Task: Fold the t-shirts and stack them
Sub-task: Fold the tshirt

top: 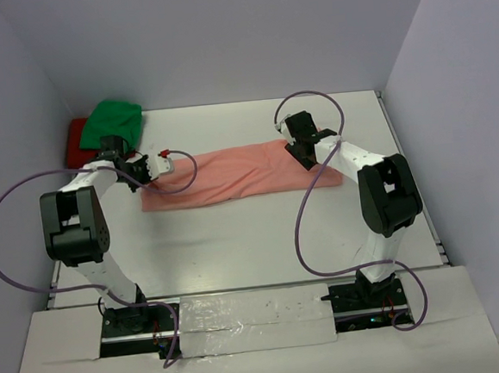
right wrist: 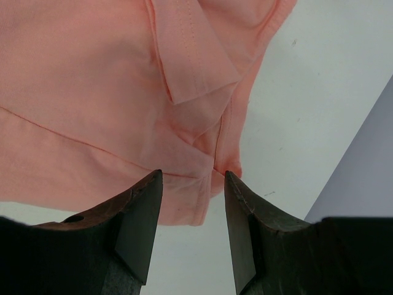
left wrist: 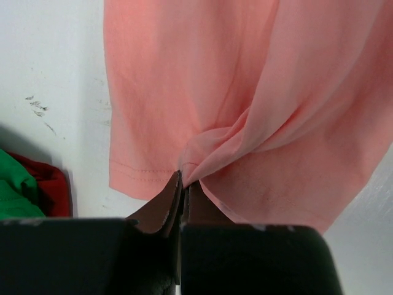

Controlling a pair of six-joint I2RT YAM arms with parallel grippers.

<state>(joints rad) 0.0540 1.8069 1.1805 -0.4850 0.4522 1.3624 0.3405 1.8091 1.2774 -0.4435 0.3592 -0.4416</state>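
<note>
The salmon-pink t-shirt (top: 231, 177) lies stretched across the middle of the white table. My left gripper (top: 166, 162) is shut on a bunched fold of its left end; the wrist view shows the pink cloth (left wrist: 245, 110) pinched between the closed fingertips (left wrist: 182, 182). My right gripper (top: 291, 140) is open above the shirt's right end, and the pink cloth (right wrist: 92, 92) with its sleeve lies under the spread fingers (right wrist: 191, 178), not held. The bright green t-shirt (top: 115, 121) lies on the red t-shirt (top: 76, 141) at the back left corner.
Purple-grey walls enclose the table (top: 237, 248) on the left, back and right. The green and red pile also shows at the left edge of the left wrist view (left wrist: 31, 190). Purple cables loop beside both arms.
</note>
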